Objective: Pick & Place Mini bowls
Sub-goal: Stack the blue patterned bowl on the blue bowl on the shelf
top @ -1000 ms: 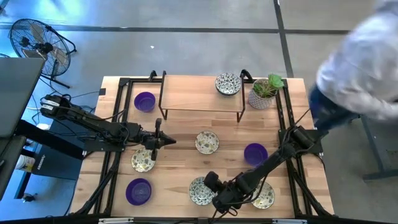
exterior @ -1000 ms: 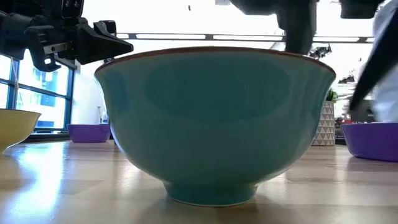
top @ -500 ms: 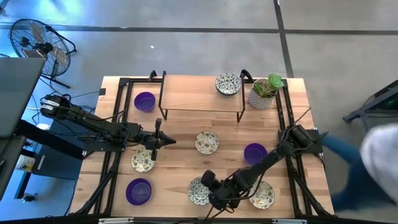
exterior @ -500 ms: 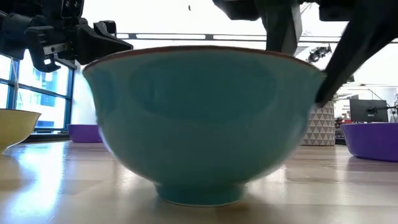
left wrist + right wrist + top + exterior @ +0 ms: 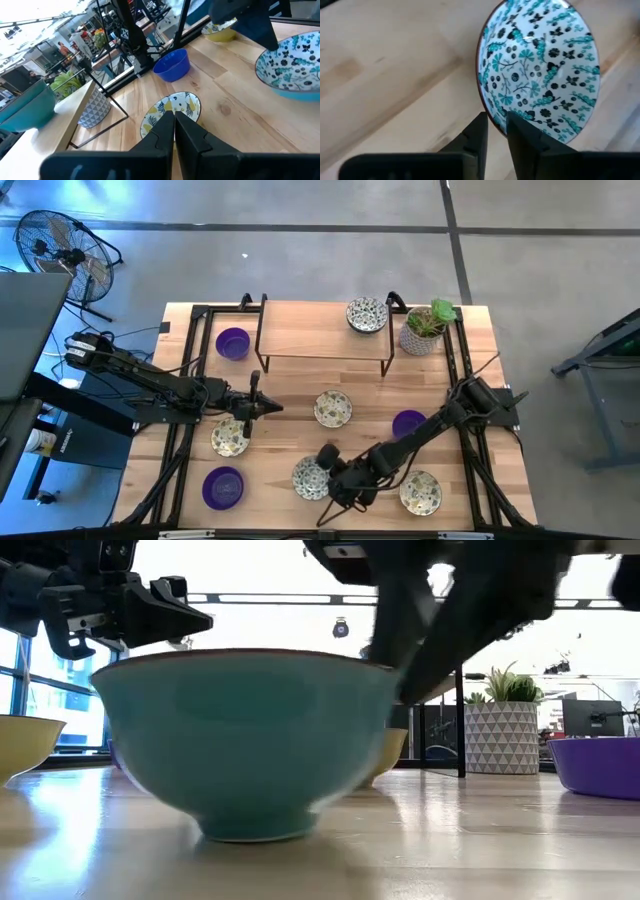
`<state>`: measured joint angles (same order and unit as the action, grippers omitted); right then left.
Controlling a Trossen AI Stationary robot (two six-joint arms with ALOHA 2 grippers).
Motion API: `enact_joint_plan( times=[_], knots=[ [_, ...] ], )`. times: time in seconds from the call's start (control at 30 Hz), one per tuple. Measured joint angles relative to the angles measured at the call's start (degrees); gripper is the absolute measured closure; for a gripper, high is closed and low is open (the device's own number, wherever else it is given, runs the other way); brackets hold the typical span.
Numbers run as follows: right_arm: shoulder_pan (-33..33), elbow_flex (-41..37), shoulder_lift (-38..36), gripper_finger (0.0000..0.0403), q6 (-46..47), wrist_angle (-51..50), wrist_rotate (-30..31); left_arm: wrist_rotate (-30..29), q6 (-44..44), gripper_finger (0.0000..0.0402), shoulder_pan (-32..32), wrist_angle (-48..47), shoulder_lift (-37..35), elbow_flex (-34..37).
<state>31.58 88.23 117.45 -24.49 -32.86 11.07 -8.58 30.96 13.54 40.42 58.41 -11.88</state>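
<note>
Teal-patterned, the mini bowl [image 5: 539, 70] now in play sits at the table's [image 5: 300, 330] 6 o'clock edge, its rim between the right end effector's [image 5: 326, 474] two fingers, which straddle the wall and look still partly open around it in the right wrist view. From table height the bowl's foot seems to rest on the wood, though I cannot tell whether it is lifted at all. The left end effector [image 5: 272, 407] hovers near the 9 o'clock side, fingers pressed together on nothing, above another patterned bowl [image 5: 229, 438].

Progress looks early: purple bowls [image 5: 232, 342] and patterned ones lie scattered across the table, and two stacked patterned bowls [image 5: 367, 314] already stand on the raised shelf [image 5: 320, 332] at 12 o'clock beside the potted plant [image 5: 425, 328]. Where this bowl is bound is not shown. The dark arm hides much of the low view.
</note>
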Motion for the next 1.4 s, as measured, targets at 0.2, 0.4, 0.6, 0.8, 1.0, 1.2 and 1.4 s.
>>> enact_joint_plan(
  times=[0.2, 0.4, 0.6, 0.8, 1.0, 1.2, 1.4],
  knots=[
    [-1.2, 0.0, 0.0, 0.031, -0.2, 1.7, -1.2, 0.0, 0.0, 0.0392, 0.0, 0.0, 0.0, 0.0],
    [-2.0, 0.0, 0.9, 0.0287, -1.8, 5.2, -5.1, 0.1, 0.0, 0.0392, 0.0, -0.1, 0.0, 0.0],
    [-2.0, 0.0, 3.2, 0.0282, -4.9, 5.0, -4.6, 0.1, 0.0, 0.0392, 0.0, -0.3, 0.0, 0.0],
    [-2.0, 0.0, 3.2, 0.0315, -4.5, 6.3, -4.9, 0.1, 0.0, 0.0392, 0.0, -0.3, 0.0, 0.0],
    [-2.0, 0.0, 3.2, 0.0379, -4.2, 7.2, -5.4, 0.2, 0.1, 0.0392, 0.0, -0.3, 0.0, 0.0],
    [-1.9, 0.0, 3.2, 0.0389, -2.7, 8.3, -3.8, 0.0, 0.1, 0.0392, 0.0, -0.3, 0.0, 0.0],
    [-2.0, 3.0, 2.3, 0.0394, 2.7, 4.9, 0.2, -3.2, 2.4, 0.0392, 0.0, 1.0, 0.0, -0.1]
  ],
)
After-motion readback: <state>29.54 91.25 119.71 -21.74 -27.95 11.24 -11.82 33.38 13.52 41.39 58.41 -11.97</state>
